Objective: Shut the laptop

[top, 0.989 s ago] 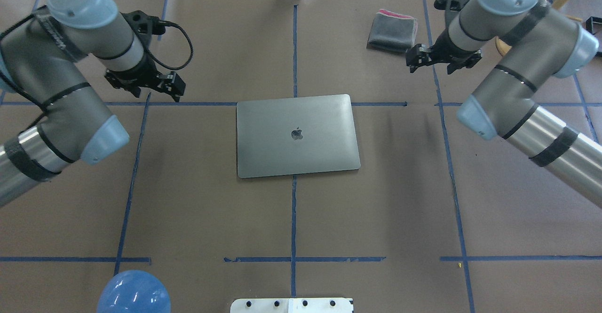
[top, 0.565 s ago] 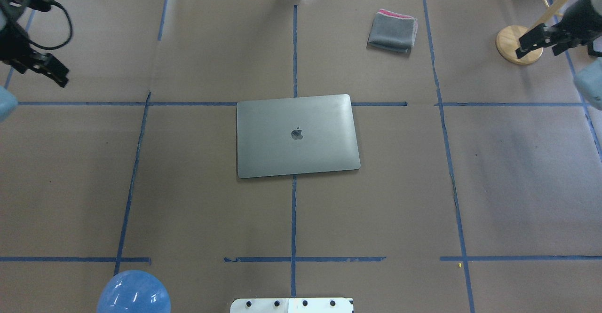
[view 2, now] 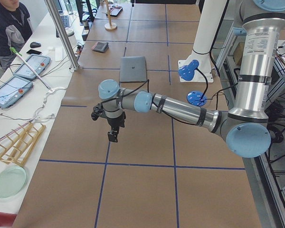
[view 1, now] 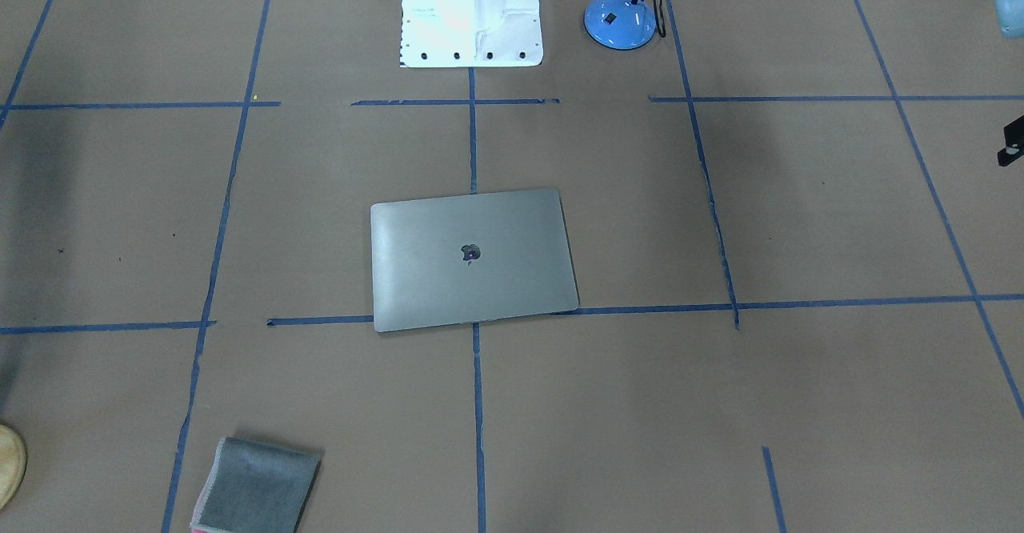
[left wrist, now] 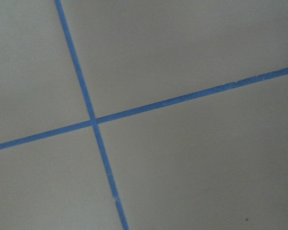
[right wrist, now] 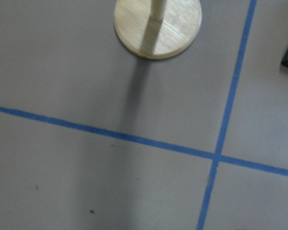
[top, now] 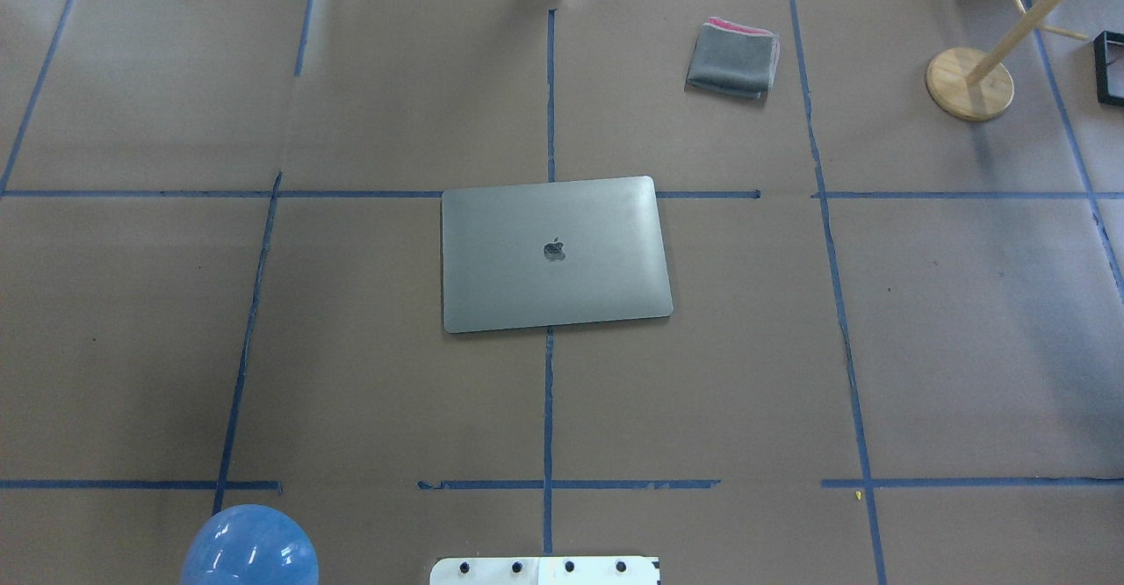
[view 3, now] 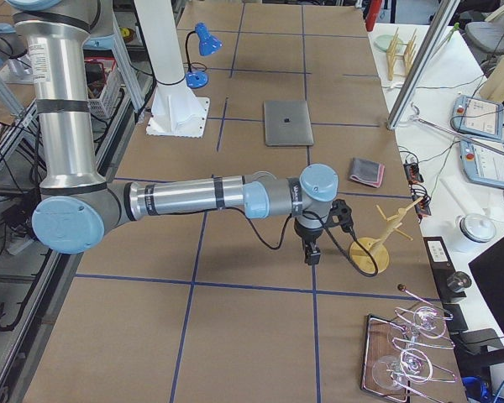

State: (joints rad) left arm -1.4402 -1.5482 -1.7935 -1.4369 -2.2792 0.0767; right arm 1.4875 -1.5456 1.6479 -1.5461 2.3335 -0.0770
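Brown table (top: 351, 392) has the laptop (top: 556, 254) lying closed and flat, well apart from and between the left gripper (view 2: 113, 137) and right gripper (view 3: 312, 253), long axis pointing toward each, neither clearly nearer; both are open.

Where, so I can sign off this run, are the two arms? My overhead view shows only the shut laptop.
Observer: The left hand hangs over bare brown paper, out at the robot's far left.
Operator: And the right one?
Observer: The right hand hangs beside the wooden stand, not touching it.
Operator: What does the left wrist camera see?
Observer: Only a crossing of blue tape lines on the paper.
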